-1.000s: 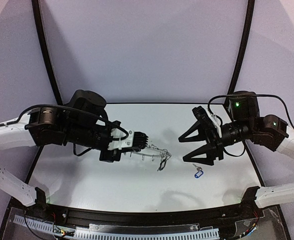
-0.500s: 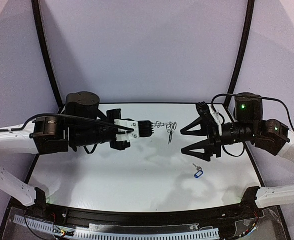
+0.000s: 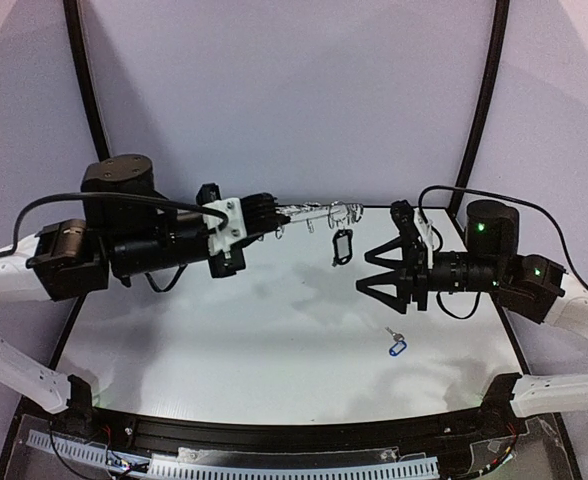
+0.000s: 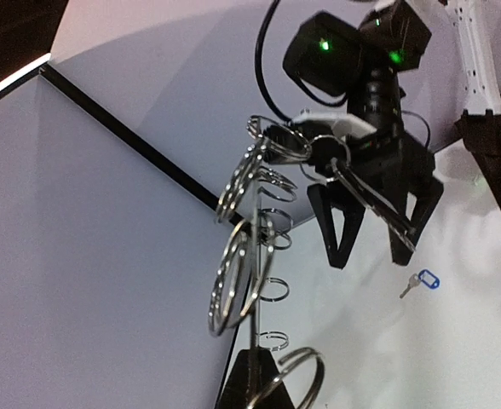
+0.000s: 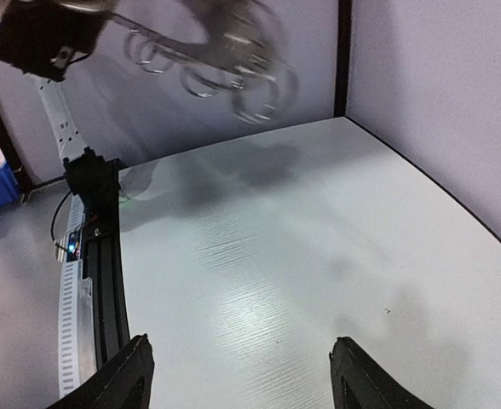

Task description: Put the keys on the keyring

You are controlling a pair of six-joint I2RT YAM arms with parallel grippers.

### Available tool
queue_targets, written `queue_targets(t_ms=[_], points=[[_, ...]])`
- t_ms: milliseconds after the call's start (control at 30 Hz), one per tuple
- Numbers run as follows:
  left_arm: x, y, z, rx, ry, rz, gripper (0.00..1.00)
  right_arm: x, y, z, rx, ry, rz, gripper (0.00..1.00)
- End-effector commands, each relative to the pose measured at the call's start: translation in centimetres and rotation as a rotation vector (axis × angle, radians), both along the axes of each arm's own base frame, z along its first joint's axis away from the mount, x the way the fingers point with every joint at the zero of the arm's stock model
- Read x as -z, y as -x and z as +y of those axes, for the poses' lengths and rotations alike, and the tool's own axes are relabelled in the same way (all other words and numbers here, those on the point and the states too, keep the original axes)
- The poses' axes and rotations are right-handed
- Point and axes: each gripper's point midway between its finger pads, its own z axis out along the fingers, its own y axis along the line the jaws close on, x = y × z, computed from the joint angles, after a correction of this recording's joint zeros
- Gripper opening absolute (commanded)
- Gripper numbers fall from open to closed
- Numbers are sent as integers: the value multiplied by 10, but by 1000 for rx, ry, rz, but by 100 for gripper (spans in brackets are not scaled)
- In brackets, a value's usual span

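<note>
1. one of the two keys looks done: the black-headed key (image 3: 342,246) hangs below the keyring (image 3: 309,213), apparently threaded on one of the wire loops near its free end.
2. one key is left: the blue-tagged key (image 3: 397,346) lies flat on the table (image 3: 224,340), in front of the right arm and well apart from the ring.
3. the left gripper (image 3: 262,214) is clamped tight on the near edge of the keyring. it holds the ring up in the air, edge-on to the overhead camera, with the far end pointing toward the right arm.
4. the right gripper (image 3: 364,274) has its jaws spread wide with nothing between them. it hangs above the table near the dangling key, facing the ring.
5. as i judge it, what remains is for the right arm to go down for the blue-tagged key and bring it to a free loop.
6. room: nothing else shows on the white surface between the arms, so the way down looks unobstructed.
7. edges: the blue-tagged key sits toward the right front, nearer the black front rail (image 3: 274,432) than the back wall (image 3: 294,100), but not at the rim.
8. the ring is held well clear of the back wall, high over the table's middle, so there is space behind it.
</note>
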Motion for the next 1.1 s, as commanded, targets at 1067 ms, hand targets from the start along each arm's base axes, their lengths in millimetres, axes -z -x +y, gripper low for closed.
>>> queue_targets(t_ms=[1067], points=[[-52,54,20,237,185,10,1,-81,11,19,-311,-413,248,59]])
